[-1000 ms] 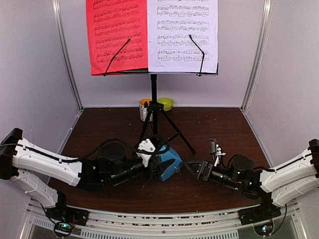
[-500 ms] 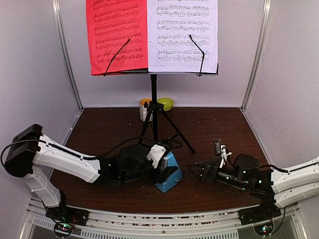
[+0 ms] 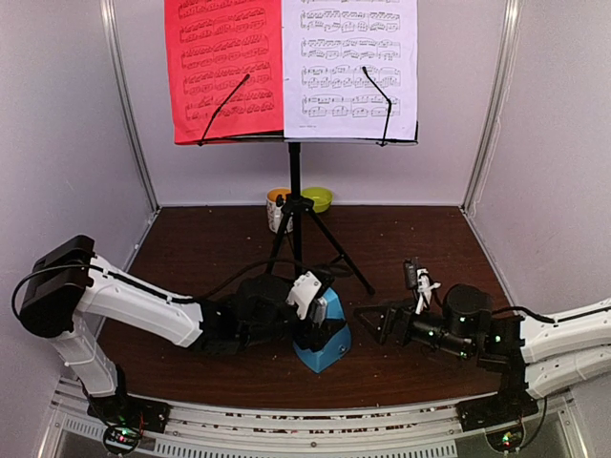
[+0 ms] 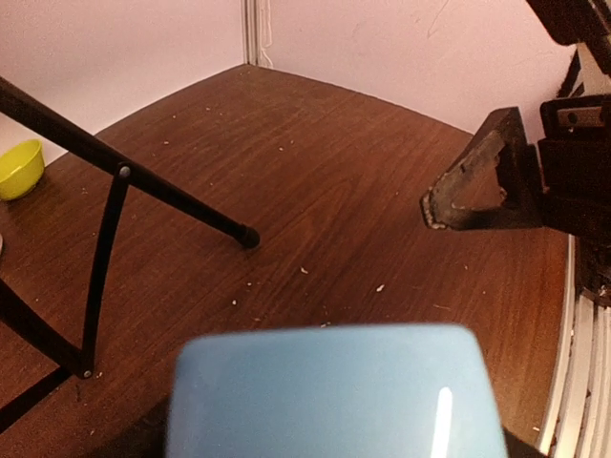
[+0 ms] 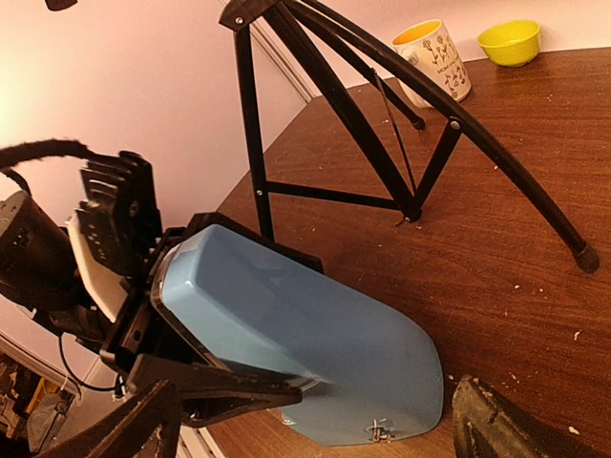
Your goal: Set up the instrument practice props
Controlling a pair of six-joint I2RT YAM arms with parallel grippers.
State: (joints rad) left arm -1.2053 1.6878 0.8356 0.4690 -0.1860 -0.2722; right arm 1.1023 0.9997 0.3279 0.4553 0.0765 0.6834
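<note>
Near edge, 6 o'clock: setting light-blue pyramid metronome (image 3: 326, 342) upright on dark wooden worktop (image 3: 210, 248). Straddling its top with left tool (image 3: 315, 310); cannot tell whether clamped or slack. Waiting at its 3 o'clock, just apart: right tool (image 3: 377, 322), wide, empty. Farther, 12 o'clock: black folding tripod music stand (image 3: 295, 181) upright, carrying red page (image 3: 224, 67) and pale lilac-white page (image 3: 350, 62). Next, probably: letting go fully, lifting clear without tipping.

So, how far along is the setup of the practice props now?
Done: the music stand stands unfolded, red page and pale page on its desk. In hand: the light-blue metronome sits on the table by the stand's legs, the left end effector around its top; gripping or loose, I cannot tell. The right end effector is open, apart. Remaining: letting go, withdrawing.
</note>
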